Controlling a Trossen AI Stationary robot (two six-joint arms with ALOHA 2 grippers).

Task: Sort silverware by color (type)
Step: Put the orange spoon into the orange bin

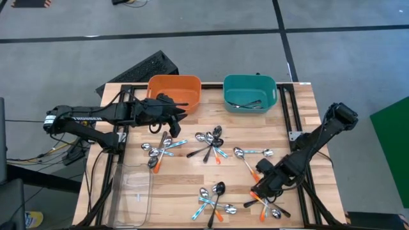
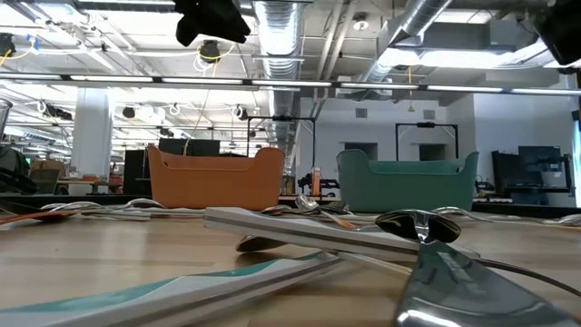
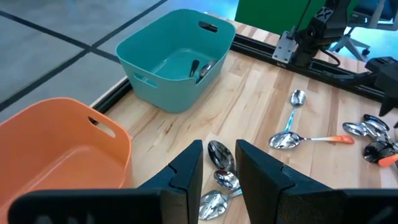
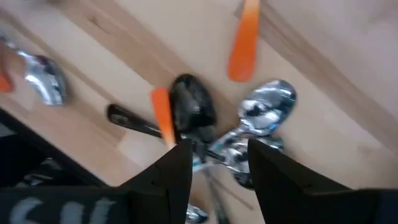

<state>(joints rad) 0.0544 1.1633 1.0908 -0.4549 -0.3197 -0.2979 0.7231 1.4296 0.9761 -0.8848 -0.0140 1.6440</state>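
Spoons with orange, light-blue or dark handles lie in several heaps on the wooden table [image 1: 192, 172]. My right gripper [image 1: 257, 193] is open, low over the near-right heap [image 1: 268, 207]. In the right wrist view [image 4: 217, 165] its fingers stand on either side of a black spoon [image 4: 193, 112] and shiny bowls [image 4: 264, 106]. My left gripper [image 1: 181, 114] is open and empty in the air beside the orange bin [image 1: 174, 92]. In the left wrist view [image 3: 219, 165] it is above a few shiny spoons [image 3: 221, 155]. The teal bin [image 1: 249, 92] holds dark spoons [image 1: 246, 103].
Other spoon heaps lie at the centre left [image 1: 160, 150], the centre [image 1: 211, 144], the centre right [image 1: 252, 156] and the near middle [image 1: 214, 201]. A clear plastic tray [image 1: 134, 188] sits at the near left. Both bins stand along the far edge.
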